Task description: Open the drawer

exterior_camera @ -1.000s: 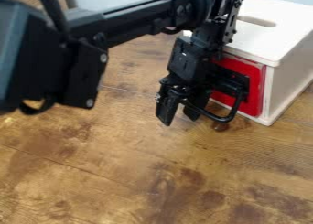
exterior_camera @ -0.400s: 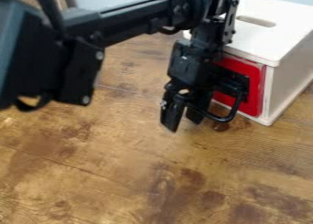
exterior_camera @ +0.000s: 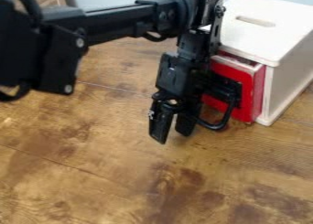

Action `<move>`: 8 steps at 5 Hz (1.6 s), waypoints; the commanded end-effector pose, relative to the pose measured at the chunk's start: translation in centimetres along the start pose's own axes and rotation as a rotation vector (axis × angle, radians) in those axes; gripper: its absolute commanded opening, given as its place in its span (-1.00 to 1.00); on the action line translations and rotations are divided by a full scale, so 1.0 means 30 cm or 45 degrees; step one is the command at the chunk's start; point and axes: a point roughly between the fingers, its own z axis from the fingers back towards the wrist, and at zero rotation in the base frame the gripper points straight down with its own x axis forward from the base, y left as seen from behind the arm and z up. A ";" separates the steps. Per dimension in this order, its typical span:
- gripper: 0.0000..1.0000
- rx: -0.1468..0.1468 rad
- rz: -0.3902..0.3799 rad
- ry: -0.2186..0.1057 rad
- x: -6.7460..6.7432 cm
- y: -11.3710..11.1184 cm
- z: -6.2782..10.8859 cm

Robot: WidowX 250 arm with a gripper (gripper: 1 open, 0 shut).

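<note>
The red drawer [exterior_camera: 242, 85] sits in the white cube housing [exterior_camera: 279, 47] at the right. Its red front panel stands a little out from the housing, and a strip of its red top shows. The black wire loop handle [exterior_camera: 221, 118] sticks out from the panel toward the left. My black gripper [exterior_camera: 171, 125] hangs fingers-down just left of the handle. The two fingers stand apart with nothing between them. The right finger [exterior_camera: 185, 120] overlaps the loop's left end; I cannot tell whether it is hooked inside the loop.
The black arm [exterior_camera: 110, 22] reaches in from the upper left across the wooden table [exterior_camera: 110, 173]. A bulky black arm part [exterior_camera: 31, 54] fills the left edge. The housing has a slot [exterior_camera: 257, 20] in its top.
My gripper has moved left and down, away from the housing. The drawer's front now stands slightly farther out than a second ago.
</note>
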 end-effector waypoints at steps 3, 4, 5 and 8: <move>-1.00 0.095 0.386 0.172 0.043 0.096 0.056; -1.00 0.120 0.427 0.200 0.095 0.113 0.038; -1.00 0.130 0.464 0.235 0.139 0.119 0.018; -1.00 0.155 0.550 0.323 0.083 0.082 0.003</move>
